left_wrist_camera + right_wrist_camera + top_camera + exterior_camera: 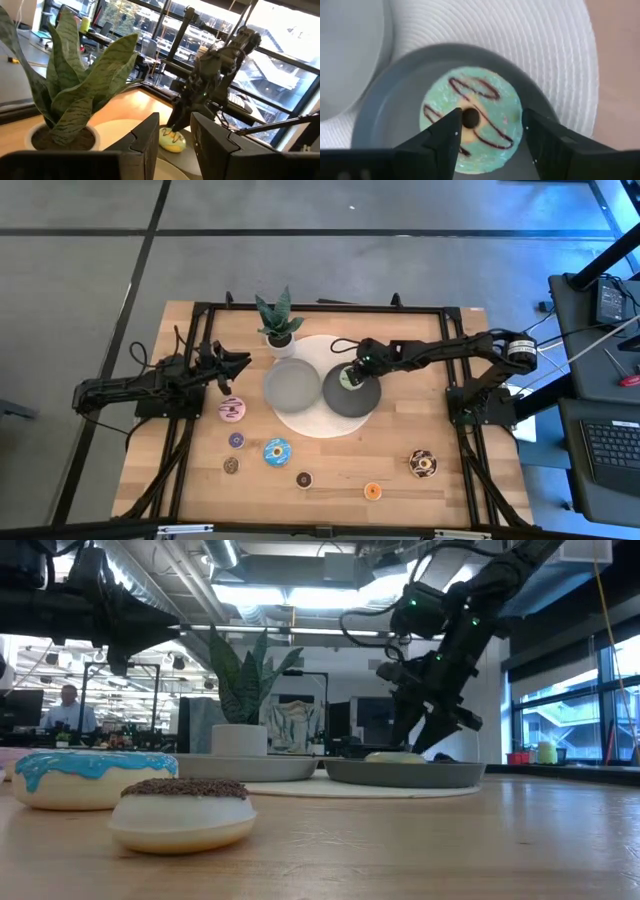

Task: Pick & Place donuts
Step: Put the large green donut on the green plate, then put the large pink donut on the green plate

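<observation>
Green donut (472,119) on dark plate (395,110) | right fingers (445,137) spread above

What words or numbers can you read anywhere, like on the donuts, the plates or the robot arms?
None can be read.
The pale green donut has only brown icing squiggles, not letters.
The dark plate under it and the plant pot are plain.
The right gripper, open above that donut, bears no label.
The laptop beside the table has keys too small to read.
The room behind the table is too blurred to show any signs.
</observation>
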Robot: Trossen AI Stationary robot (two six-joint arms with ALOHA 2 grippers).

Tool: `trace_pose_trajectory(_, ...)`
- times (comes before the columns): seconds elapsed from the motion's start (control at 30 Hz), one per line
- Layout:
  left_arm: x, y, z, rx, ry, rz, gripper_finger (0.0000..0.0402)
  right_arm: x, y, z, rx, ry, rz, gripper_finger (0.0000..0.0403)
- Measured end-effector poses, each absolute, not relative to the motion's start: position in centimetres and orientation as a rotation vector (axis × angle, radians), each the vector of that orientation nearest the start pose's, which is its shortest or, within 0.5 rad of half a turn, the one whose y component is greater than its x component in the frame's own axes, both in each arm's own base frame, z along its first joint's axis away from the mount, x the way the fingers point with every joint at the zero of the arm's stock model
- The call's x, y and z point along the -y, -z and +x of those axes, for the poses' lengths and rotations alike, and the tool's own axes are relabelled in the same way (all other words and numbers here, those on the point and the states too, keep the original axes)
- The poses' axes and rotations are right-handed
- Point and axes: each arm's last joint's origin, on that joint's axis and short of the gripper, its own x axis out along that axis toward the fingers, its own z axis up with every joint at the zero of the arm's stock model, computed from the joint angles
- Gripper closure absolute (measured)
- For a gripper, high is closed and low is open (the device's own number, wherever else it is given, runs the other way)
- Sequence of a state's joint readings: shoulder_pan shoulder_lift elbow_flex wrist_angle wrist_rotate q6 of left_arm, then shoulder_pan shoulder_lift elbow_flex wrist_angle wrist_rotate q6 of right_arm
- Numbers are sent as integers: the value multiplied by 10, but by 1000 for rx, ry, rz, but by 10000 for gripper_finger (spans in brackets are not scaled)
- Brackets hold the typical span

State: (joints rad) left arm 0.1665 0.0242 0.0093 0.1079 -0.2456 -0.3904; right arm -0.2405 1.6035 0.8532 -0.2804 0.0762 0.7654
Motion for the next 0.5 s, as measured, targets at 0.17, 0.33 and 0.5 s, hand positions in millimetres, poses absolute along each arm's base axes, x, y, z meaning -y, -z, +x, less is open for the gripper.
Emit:
trace_pose_trajectory(0.17, -22, -204, 89, 225, -383, -317, 309, 76, -183, 300, -889, 643, 717, 190)
trace_pose_trajectory(0.33, -20, -233, 84, 21, -381, -258, 326, 78, -199, 307, -865, 645, 666, 189)
trace_pose_trajectory(0.5, -20, -250, 83, -340, -436, -293, 344, 81, -204, 306, -899, 671, 636, 189)
